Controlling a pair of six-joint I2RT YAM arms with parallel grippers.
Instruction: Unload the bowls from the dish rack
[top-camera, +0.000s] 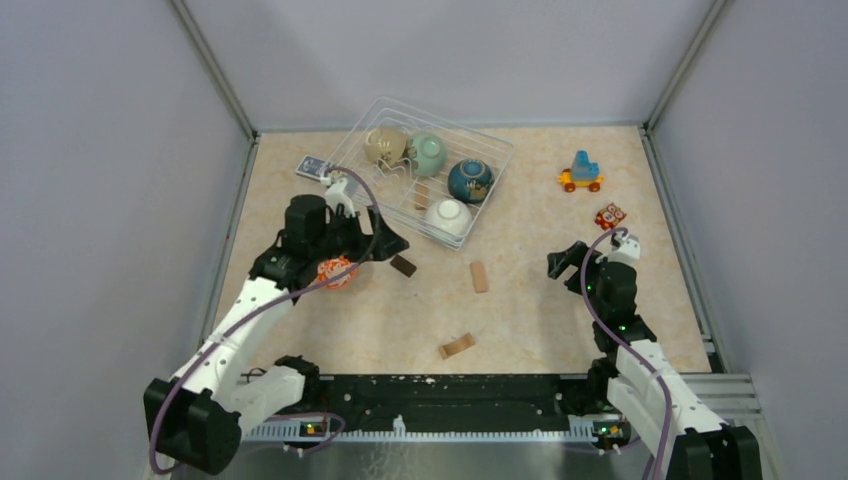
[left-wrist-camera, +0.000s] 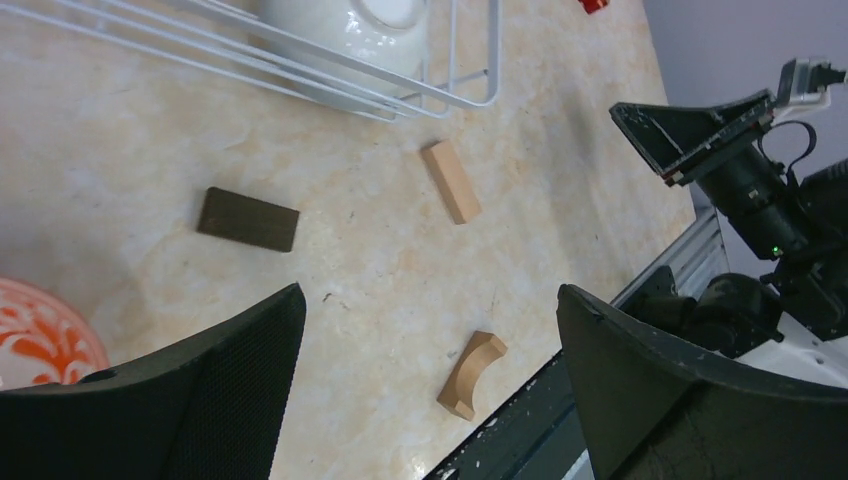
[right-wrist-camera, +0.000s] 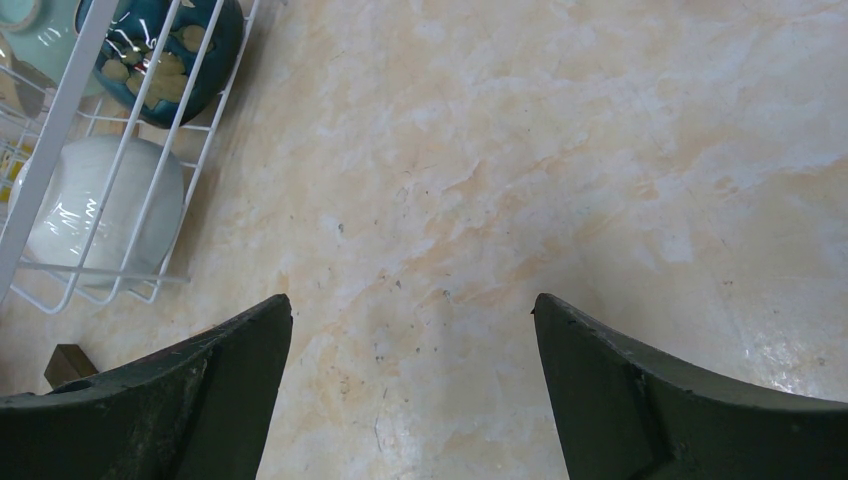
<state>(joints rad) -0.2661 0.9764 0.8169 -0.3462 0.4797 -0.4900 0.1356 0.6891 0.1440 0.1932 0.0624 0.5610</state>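
A: Fingers?
B: Left fingers (left-wrist-camera: 230, 380) wide apart, nothing between them. Right fingers (right-wrist-camera: 200, 390) also apart and empty, over bare bench (right-wrist-camera: 560, 150).
A: Bowls?
B: Four in the rack (top-camera: 498, 172): beige (top-camera: 384, 145), mint (top-camera: 428, 153), blue (top-camera: 469, 180), white (top-camera: 448, 217). Orange bowl (top-camera: 336, 272) is out on the bench, just beside the left fingers, not gripped.
A: Next pick?
B: Probably white. It sits in the rack's near corner. From the left fingers it lies ahead and to the right, past a brown block (left-wrist-camera: 248, 219). From the right fingers it's ahead and well off left.
A: Which arm?
B: Left looks nearer.
A: Axis?
B: Bowls are round, so none. Rack runs diagonally, far-left to near-right.
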